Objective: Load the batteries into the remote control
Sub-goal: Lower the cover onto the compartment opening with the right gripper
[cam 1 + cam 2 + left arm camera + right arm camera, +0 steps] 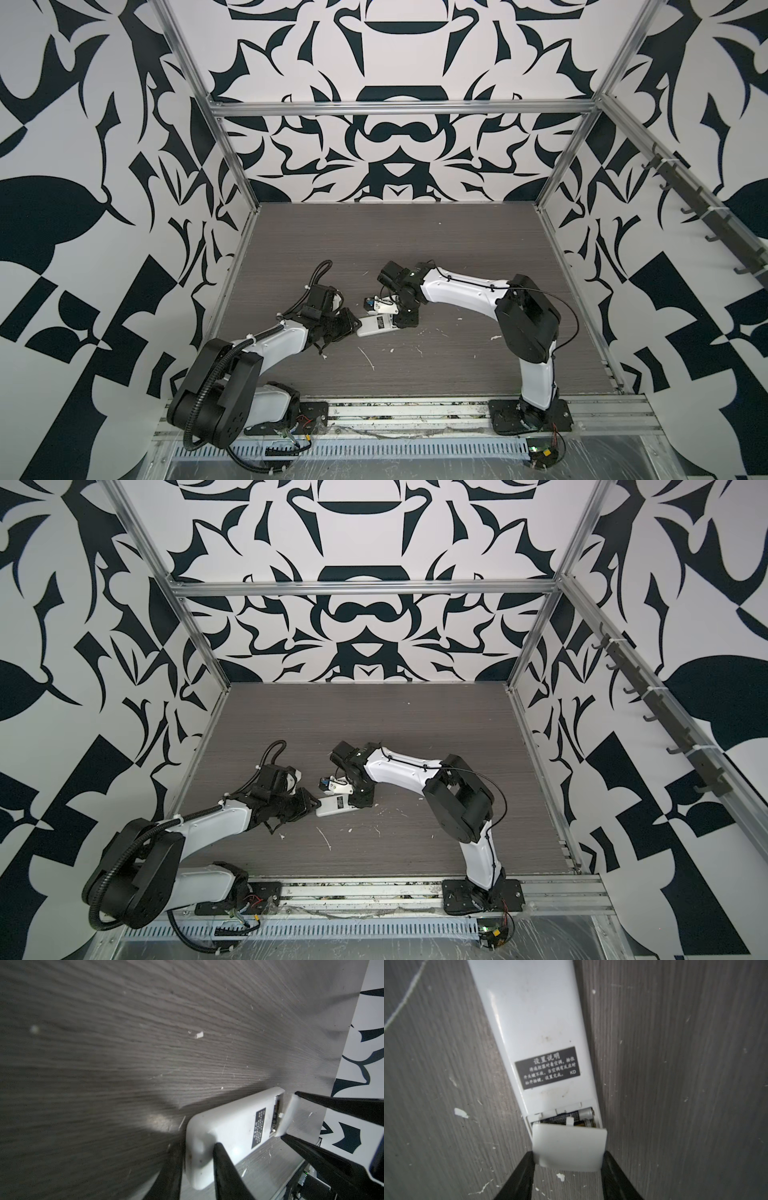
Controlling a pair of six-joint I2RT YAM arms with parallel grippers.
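Note:
The remote control (533, 1022) lies face down on the table, white back and black label (548, 1068) up, seen in both top views (376, 325) (334, 806). My right gripper (568, 1156) is shut on the small white cover plate (569, 1145), which is held tilted at the mouth of the battery compartment. In the open strip lie the batteries (569, 1116), dark with pale ends. My left gripper (197, 1147) is at the remote's other end (199, 1153), one finger against the end edge and one on its back.
White flecks and scraps (461, 1113) are scattered over the dark wood-grain table (415, 241). A long pale streak (366, 358) lies near the table's front. Patterned walls and metal frame posts (232, 166) close the table in on three sides.

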